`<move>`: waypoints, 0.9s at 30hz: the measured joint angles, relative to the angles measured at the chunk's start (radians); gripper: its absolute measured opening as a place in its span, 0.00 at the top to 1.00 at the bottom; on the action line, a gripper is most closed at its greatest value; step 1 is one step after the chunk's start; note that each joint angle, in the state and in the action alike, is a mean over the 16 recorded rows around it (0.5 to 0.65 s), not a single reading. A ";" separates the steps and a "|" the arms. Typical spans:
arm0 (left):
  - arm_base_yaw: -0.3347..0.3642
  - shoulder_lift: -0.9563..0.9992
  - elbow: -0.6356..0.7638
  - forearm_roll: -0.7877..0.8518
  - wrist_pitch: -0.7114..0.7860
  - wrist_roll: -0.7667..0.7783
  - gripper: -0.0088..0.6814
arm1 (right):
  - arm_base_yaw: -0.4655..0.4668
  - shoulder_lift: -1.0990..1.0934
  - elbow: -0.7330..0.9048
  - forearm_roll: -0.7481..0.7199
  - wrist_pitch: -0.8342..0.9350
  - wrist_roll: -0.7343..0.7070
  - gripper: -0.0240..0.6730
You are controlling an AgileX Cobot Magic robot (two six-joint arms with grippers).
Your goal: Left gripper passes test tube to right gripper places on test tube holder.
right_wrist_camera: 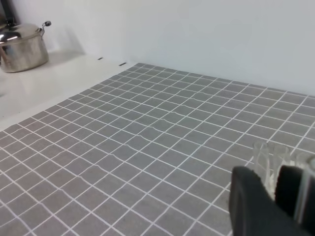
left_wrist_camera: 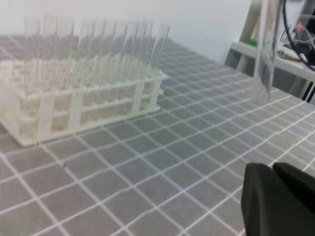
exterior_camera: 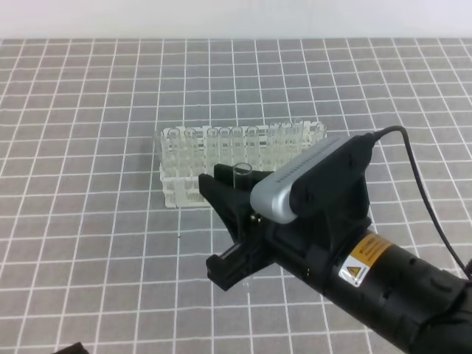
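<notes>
The right gripper (exterior_camera: 234, 225), on the black arm with the orange-yellow sticker, is shut on the test tube (exterior_camera: 242, 169). The tube stands upright just in front of the test tube holder (exterior_camera: 173, 193), a white lattice rack filled with many clear tubes. In the left wrist view the held test tube (left_wrist_camera: 266, 54) hangs above the mat, to the right of the test tube holder (left_wrist_camera: 74, 105). The left gripper (left_wrist_camera: 273, 196) sits low at the bottom right, its fingers together with nothing between them, well apart from the tube. In the right wrist view the right gripper (right_wrist_camera: 273, 194) shows glass between its fingers.
A grey mat with a white grid (exterior_camera: 88, 243) covers the table. A steel pot (right_wrist_camera: 22, 46) stands on a white counter off the mat's far left. A white frame with cables (left_wrist_camera: 290, 46) rises behind the mat on the right.
</notes>
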 joint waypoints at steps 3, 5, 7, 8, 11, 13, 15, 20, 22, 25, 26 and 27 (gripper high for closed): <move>0.000 0.002 0.031 0.000 -0.013 -0.023 0.99 | 0.000 0.000 0.000 -0.001 -0.002 -0.002 0.95; 0.000 0.002 0.042 0.001 -0.009 -0.039 0.99 | 0.000 0.000 0.000 -0.002 -0.004 -0.004 0.95; 0.000 0.002 0.048 0.001 -0.004 -0.054 0.99 | 0.000 0.000 0.000 -0.002 -0.005 -0.007 0.95; 0.000 0.001 0.048 0.001 0.001 -0.062 0.99 | 0.000 0.000 0.000 -0.002 -0.005 -0.009 0.95; 0.000 0.002 0.048 0.003 0.006 -0.082 0.99 | 0.000 0.000 0.000 -0.002 -0.008 -0.018 0.95; 0.000 0.002 0.048 0.004 0.006 -0.091 0.99 | 0.000 0.000 0.000 0.001 -0.012 -0.028 0.95; 0.000 0.003 0.049 0.005 0.005 -0.094 0.99 | 0.000 0.000 0.000 0.008 -0.019 -0.040 0.95; 0.000 -0.001 0.046 0.007 0.007 -0.094 0.99 | 0.000 0.000 0.000 0.038 -0.041 -0.092 0.95; 0.000 0.001 0.048 0.007 0.007 -0.095 0.99 | 0.000 0.000 0.000 0.058 -0.050 -0.121 0.95; 0.000 0.001 0.048 0.007 0.008 -0.095 0.99 | 0.000 0.000 0.000 0.098 -0.064 -0.173 0.95; 0.000 0.000 0.047 0.007 0.010 -0.095 0.99 | -0.001 0.000 0.000 0.114 -0.068 -0.192 0.95; 0.000 0.001 0.047 0.007 0.010 -0.096 0.99 | -0.002 -0.001 0.001 0.131 -0.072 -0.211 0.95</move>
